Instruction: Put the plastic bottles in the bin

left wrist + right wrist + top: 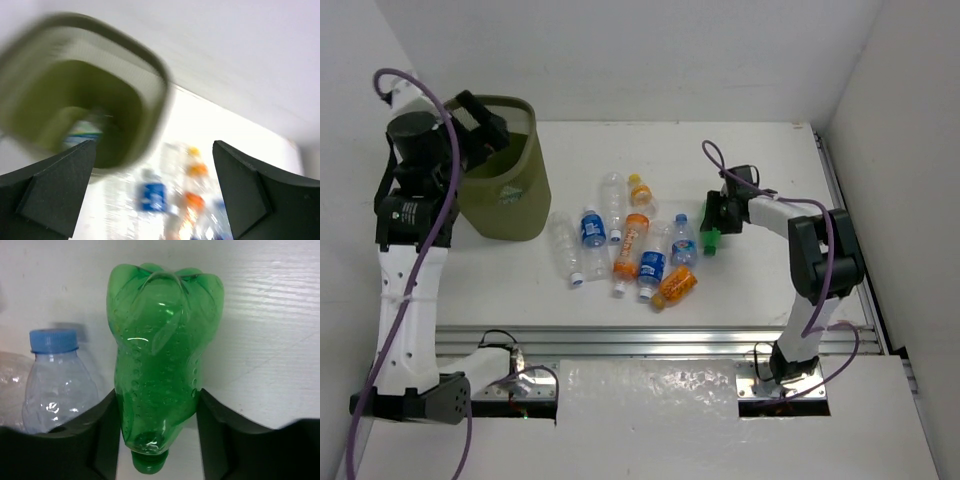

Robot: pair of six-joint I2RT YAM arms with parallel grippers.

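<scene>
The olive-green bin [510, 185] stands at the far left of the table. In the blurred left wrist view the bin [145, 60] holds one blue-labelled bottle [81, 132]. My left gripper [488, 126] hangs over the bin's rim, open and empty [154, 147]. Several plastic bottles lie in a cluster mid-table: clear [564, 250], blue-labelled [592, 228] and orange [677, 285]. My right gripper [718, 222] is shut on the green bottle [710, 241], low at the table just right of the cluster. The fingers pinch the green bottle [160, 365] near its neck, cap toward the table's near edge.
A clear bottle with a blue cap [57, 385] lies right beside the green one, close to my right gripper's left finger. White walls close in the table at the back and both sides. A metal rail [650, 340] runs along the near edge.
</scene>
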